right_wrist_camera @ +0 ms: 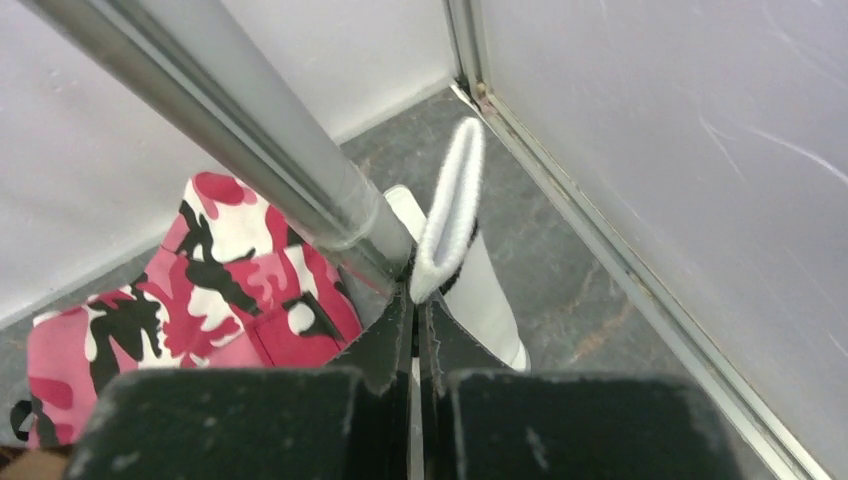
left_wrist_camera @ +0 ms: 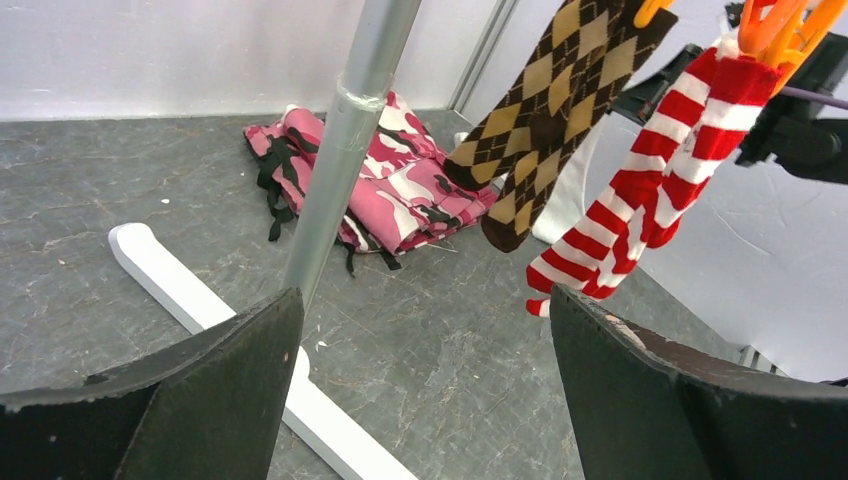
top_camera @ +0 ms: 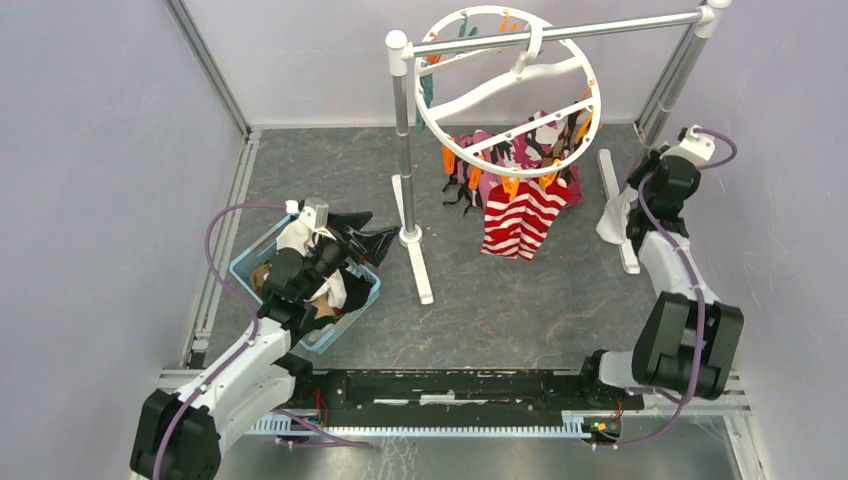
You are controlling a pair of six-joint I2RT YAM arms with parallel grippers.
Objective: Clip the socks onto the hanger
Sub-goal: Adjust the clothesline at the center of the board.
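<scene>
The hanger (top_camera: 510, 90), a white ring with crossbars, hangs by its hook from the rail. Orange clothespins (left_wrist_camera: 790, 25) on its rim hold red-and-white striped socks (top_camera: 522, 215) (left_wrist_camera: 660, 180), and brown-and-black argyle socks (left_wrist_camera: 550, 110) hang beside them. My left gripper (top_camera: 380, 228) (left_wrist_camera: 425, 300) is open and empty, just right of the basket and facing the hanging socks from a distance. My right gripper (top_camera: 649, 163) (right_wrist_camera: 415, 295) is shut on the looped edge of a white sock (right_wrist_camera: 450, 215) (top_camera: 612, 215), beside the rail's right pole.
A blue basket (top_camera: 245, 262) at the left holds more socks (top_camera: 300, 240). The silver rail stands on poles (left_wrist_camera: 345, 140) (right_wrist_camera: 260, 150) with white feet (left_wrist_camera: 200, 300). A pink camouflage cloth (left_wrist_camera: 400, 190) (right_wrist_camera: 230, 290) lies under the hanger. Walls close in on all sides.
</scene>
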